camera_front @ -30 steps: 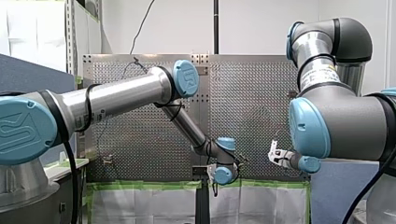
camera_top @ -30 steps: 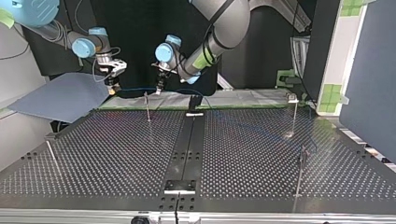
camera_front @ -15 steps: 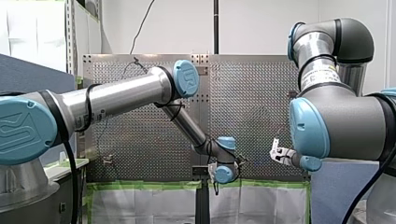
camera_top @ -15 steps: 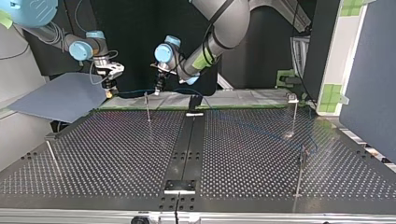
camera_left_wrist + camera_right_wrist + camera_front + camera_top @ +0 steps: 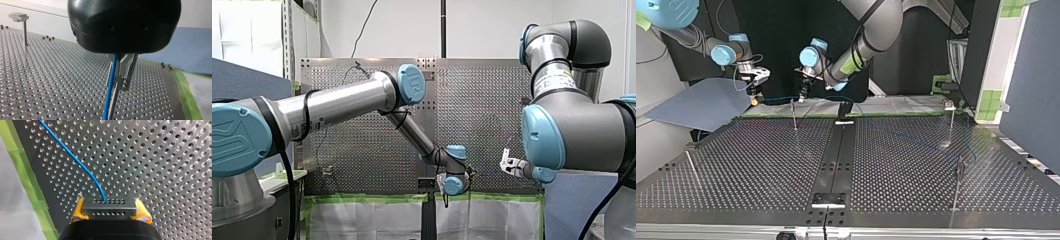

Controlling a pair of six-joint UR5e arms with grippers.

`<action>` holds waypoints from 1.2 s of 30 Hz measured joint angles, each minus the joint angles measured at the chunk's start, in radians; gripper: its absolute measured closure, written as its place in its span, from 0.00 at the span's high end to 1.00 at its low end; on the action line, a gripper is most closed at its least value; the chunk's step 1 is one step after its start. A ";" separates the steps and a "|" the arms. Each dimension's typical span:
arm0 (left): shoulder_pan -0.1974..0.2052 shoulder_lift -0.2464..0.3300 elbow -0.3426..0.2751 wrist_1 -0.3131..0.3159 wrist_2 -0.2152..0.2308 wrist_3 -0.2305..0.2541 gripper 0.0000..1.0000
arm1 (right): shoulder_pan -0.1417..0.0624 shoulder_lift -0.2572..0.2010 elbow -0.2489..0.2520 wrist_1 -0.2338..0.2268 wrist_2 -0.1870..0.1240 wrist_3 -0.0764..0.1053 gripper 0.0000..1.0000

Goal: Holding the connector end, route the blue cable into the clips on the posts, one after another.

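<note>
In the right wrist view my right gripper (image 5: 110,212) is shut, its yellow pads (image 5: 77,211) clamping a grey connector block (image 5: 109,206). The blue cable (image 5: 75,160) leaves the block and runs away over the perforated plate. In the left wrist view my left gripper (image 5: 119,83) has its metal fingers (image 5: 128,71) shut on the blue cable (image 5: 109,92), which slants down out of sight. In the top view my right gripper (image 5: 755,95) and my left gripper (image 5: 803,93) hang at the table's far edge. The cable (image 5: 778,98) spans between them, just above a thin post (image 5: 794,114).
More clip posts stand on the perforated table (image 5: 761,165): one near the left edge (image 5: 691,167), one at the far right (image 5: 952,122), one at the near right (image 5: 958,185). A blue sheet (image 5: 701,105) lies off the table's far left. Green tape (image 5: 30,195) lines the table edge.
My left gripper has shifted a little to the top view's left with the cable, closer to the post. My right gripper has barely moved and keeps the connector.
</note>
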 joint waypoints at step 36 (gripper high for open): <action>0.012 -0.071 0.148 -0.100 0.016 -0.029 0.00 | 0.010 0.007 -0.021 0.001 -0.009 0.002 0.00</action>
